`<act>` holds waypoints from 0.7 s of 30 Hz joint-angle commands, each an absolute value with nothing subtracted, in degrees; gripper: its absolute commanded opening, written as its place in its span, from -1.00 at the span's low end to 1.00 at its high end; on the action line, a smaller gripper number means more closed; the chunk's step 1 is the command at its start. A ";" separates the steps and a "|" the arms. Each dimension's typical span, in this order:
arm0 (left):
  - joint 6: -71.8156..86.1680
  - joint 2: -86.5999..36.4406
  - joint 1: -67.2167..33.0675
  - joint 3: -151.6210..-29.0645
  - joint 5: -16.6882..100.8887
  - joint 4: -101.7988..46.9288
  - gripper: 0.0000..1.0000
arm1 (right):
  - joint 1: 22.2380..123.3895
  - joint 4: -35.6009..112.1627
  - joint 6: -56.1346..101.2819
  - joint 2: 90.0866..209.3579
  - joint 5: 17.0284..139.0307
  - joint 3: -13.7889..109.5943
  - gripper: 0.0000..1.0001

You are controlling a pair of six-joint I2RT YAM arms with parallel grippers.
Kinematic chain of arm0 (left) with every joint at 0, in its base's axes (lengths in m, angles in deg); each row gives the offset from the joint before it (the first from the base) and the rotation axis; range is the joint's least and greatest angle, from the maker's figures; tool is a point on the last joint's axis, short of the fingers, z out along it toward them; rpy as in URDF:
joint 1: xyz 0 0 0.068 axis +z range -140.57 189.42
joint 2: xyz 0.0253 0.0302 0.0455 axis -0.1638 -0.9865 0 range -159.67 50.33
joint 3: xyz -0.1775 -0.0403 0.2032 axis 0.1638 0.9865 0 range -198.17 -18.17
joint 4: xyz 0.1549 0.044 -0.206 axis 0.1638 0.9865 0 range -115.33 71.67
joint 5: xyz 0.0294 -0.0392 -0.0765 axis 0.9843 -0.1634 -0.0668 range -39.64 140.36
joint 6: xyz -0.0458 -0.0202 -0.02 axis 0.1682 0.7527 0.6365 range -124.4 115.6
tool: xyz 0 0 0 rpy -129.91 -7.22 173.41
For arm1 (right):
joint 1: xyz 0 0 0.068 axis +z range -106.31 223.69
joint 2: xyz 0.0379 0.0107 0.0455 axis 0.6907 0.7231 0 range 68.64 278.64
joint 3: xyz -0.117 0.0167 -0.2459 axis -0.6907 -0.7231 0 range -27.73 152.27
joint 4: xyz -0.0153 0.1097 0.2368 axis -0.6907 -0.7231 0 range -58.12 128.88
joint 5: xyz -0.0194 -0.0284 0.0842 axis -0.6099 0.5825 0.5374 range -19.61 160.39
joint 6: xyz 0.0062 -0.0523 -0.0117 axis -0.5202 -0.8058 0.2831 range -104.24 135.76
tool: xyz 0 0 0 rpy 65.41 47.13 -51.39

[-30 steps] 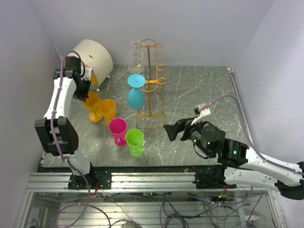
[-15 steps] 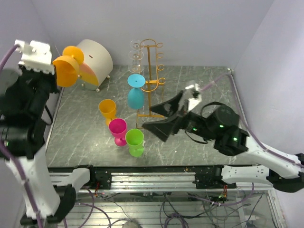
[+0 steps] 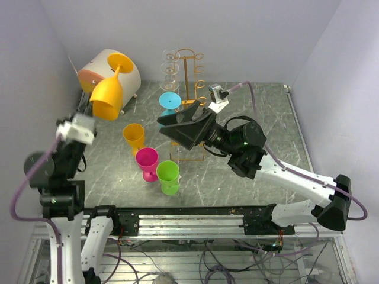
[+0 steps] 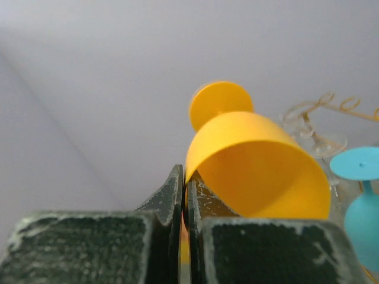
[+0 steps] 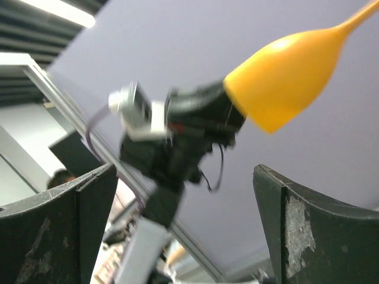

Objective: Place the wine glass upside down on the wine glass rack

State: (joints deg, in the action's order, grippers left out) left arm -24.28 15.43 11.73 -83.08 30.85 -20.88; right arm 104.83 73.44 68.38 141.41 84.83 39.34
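My left gripper point(image 3: 95, 112) is shut on the rim of an orange wine glass point(image 3: 108, 94) and holds it high in the air, tilted, with its foot up toward the back wall. The left wrist view shows the fingers point(image 4: 175, 198) pinching the rim of the orange glass point(image 4: 254, 171). The orange-gold wire rack point(image 3: 188, 97) stands at the back centre, and also shows in the left wrist view point(image 4: 320, 106). My right gripper point(image 3: 172, 127) is open and empty, raised in front of the rack. It points at the orange glass point(image 5: 284, 77), which is well apart from its jaws point(image 5: 189, 236).
A blue glass point(image 3: 169, 118) hangs upside down on the rack's left side, with clear glasses point(image 3: 170, 65) above it. Orange point(image 3: 134, 137), pink point(image 3: 147, 161) and green point(image 3: 169, 176) glasses stand on the table. A cream drum point(image 3: 121, 74) sits at the back left.
My left arm lifted the orange glass off the table, swung it up and tipped it. My right arm rose and moved left toward the rack, its gripper open throughout.
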 commanded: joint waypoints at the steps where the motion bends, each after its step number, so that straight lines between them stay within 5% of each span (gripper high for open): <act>1: -26.59 25.68 11.60 -66.56 21.32 -52.81 -0.86 | 103.07 92.45 82.25 144.47 80.68 35.09 0.91; 10: -23.87 32.89 12.14 -57.36 17.41 -63.80 -0.86 | 102.59 95.03 84.24 156.13 78.24 42.75 0.82; 21: -20.97 36.82 14.05 -54.11 15.51 -60.50 -0.86 | 102.22 104.92 84.26 163.57 74.71 46.56 0.52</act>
State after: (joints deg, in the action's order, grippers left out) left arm -21.51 35.98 13.35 -55.56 17.37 -58.35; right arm 102.51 97.92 84.34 162.40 77.02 44.30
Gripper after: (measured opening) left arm 0.083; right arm 0.776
